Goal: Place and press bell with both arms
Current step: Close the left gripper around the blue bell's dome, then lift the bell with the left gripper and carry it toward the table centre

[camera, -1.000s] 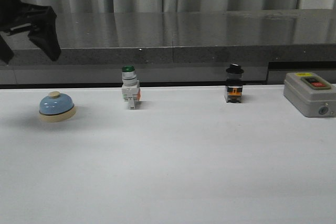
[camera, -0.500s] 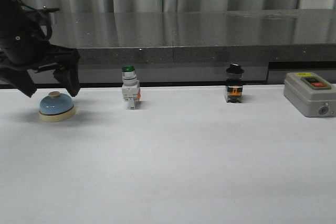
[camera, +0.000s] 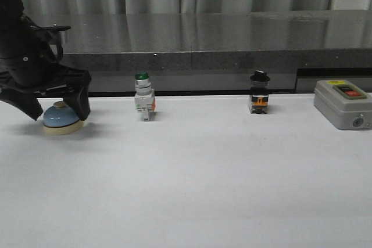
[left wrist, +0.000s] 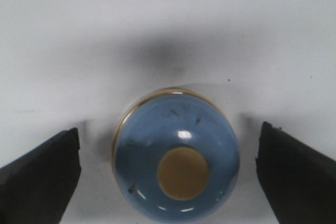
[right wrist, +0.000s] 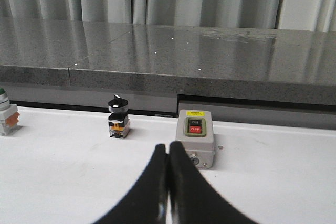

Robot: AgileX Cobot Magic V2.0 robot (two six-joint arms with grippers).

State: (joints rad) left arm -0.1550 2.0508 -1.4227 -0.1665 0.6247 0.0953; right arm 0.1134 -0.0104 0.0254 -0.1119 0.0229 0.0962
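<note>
The bell [camera: 61, 118], with a light-blue dome, cream base and cream button, sits at the far left of the white table. My left gripper [camera: 57, 110] is open and straddles it, one black finger on each side, with gaps between fingers and dome. In the left wrist view the bell [left wrist: 176, 156] lies centred between the two fingers [left wrist: 39, 174], untouched. My right gripper [right wrist: 168, 153] is shut and empty, well above the table in the right wrist view; it does not show in the front view.
A green-capped white push-button switch [camera: 143, 103] stands right of the bell. A black-knobbed switch [camera: 259, 94] stands mid-right, and a grey box with red and green buttons [camera: 344, 104] at far right, just beyond my right gripper [right wrist: 195, 136]. A grey stone ledge [camera: 232, 42] runs behind.
My left arm has come down from the upper left and lowered its open gripper around the bell. The bell has not moved.
</note>
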